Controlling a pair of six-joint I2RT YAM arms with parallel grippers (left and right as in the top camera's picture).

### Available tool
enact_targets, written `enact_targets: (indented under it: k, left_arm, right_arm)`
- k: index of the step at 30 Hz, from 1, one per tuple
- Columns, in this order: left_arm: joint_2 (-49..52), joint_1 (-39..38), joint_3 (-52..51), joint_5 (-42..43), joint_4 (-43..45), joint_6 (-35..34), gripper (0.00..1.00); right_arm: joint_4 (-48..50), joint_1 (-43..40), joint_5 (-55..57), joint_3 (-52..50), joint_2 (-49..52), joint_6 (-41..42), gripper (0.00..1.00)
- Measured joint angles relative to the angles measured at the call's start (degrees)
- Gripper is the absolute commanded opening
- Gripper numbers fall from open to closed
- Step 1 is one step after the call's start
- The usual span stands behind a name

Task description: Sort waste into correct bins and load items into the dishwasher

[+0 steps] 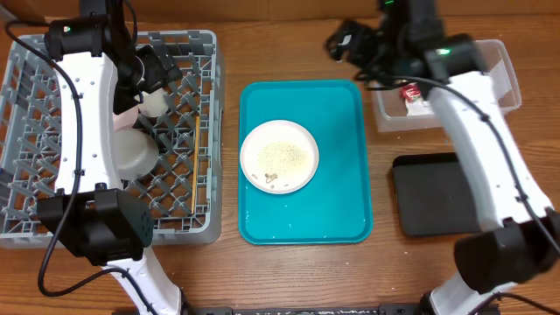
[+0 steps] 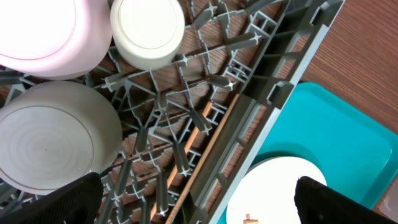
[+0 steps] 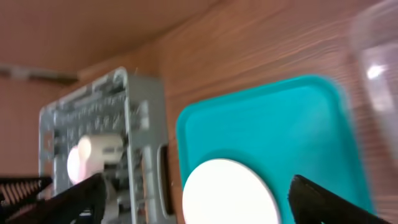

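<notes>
Mid-surface, on teal tray point(image 1: 341, 210): round pale plate point(image 1: 280, 131) carrying rice-like crumbs point(image 1: 282, 156). Apart: left fingers point(image 2: 68, 202) over grey lattice rack point(image 1: 188, 48), right fingers point(image 3: 62, 199) near clear plastic tub point(image 1: 503, 66). Likely risk: tilt scatters crumbs.

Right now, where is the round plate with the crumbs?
In the overhead view, the plate sits on the teal tray mid-table, between the grey dish rack on the left and the black tray.

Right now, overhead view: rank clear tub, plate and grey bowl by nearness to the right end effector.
1. Clear tub, beside the right end effector.
2. Plate, on the teal tray.
3. Grey bowl, far left, in the rack.
</notes>
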Motion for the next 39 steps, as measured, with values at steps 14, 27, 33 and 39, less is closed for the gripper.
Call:
enact_targets:
  k: [14,27,33,39]
  left_arm:
    - [0.00,0.00,0.00,0.00,0.00,0.00,1.00]
    - [0.00,0.00,0.00,0.00,0.00,0.02,1.00]
    - [0.00,0.00,0.00,0.00,0.02,0.00,1.00]
    - [0.00,0.00,0.00,0.00,0.00,0.02,1.00]
  right_arm:
    - [-7.63,-18.27,1.90,0.00,-13.51,-2.29,1.00]
    - [-10.45,-16.09,3.72,0.00,-14.10,-3.91,1.00]
    - [-10.21,-11.47,10.64,0.00,-12.59,-4.48,1.00]
    - [-7.30,-12.31,16.41,-0.02,-12.59,-4.48,1.00]
